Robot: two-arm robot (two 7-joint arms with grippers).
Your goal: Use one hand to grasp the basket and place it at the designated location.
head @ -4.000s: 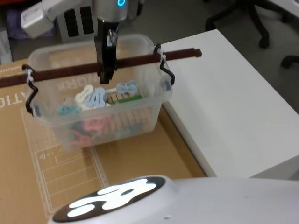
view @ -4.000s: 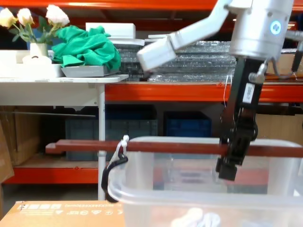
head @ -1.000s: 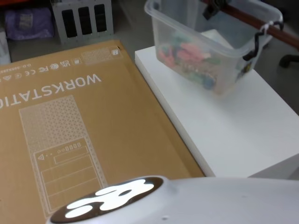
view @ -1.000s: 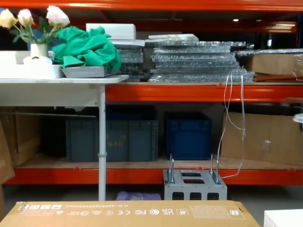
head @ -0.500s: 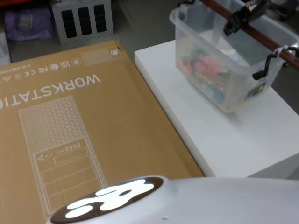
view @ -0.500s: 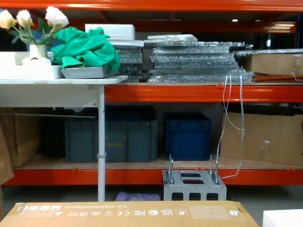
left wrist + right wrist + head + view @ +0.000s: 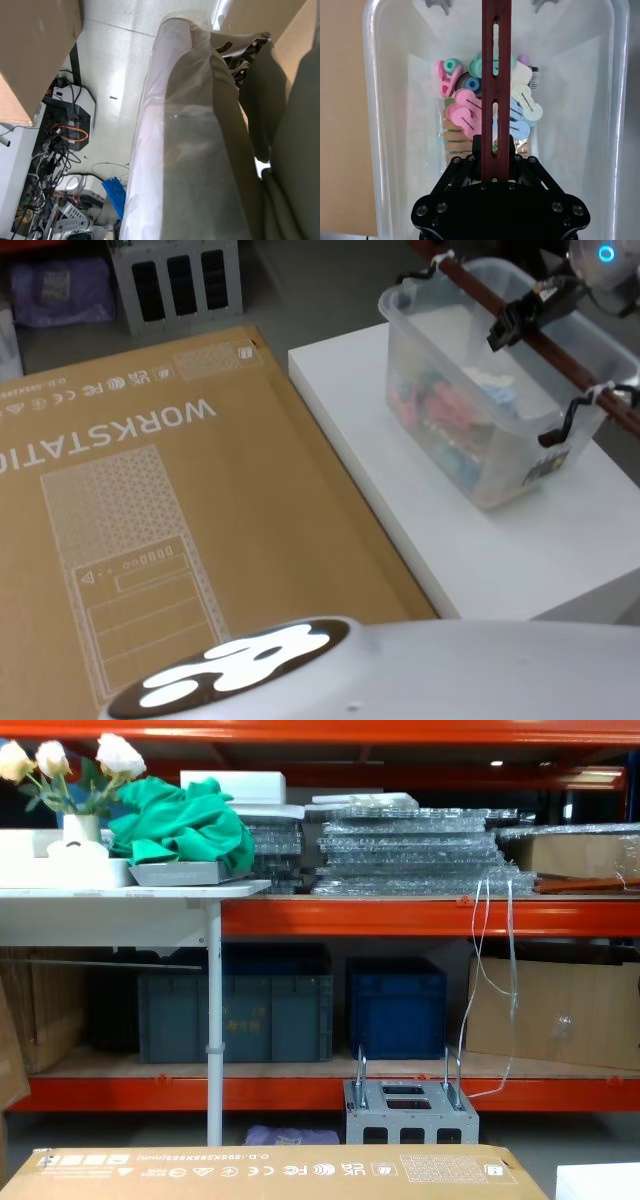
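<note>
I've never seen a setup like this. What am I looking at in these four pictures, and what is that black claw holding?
This is a two-armed robot filming its own work. One camera sits on its head, one on its chest facing storage shelves, and one on each wrist. From the head, you see a clear plastic basket of colourful clips on a white table, beside a big cardboard box. The black claw is the right end effector; it is closed on the basket's dark red bar handle, as the right wrist picture shows from above. The left wrist camera looks at plastic-wrapped material and the floor.

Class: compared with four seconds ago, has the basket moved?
Yes. The basket has gone from the cardboard box rightward onto the white table, carried by the right gripper.
</note>
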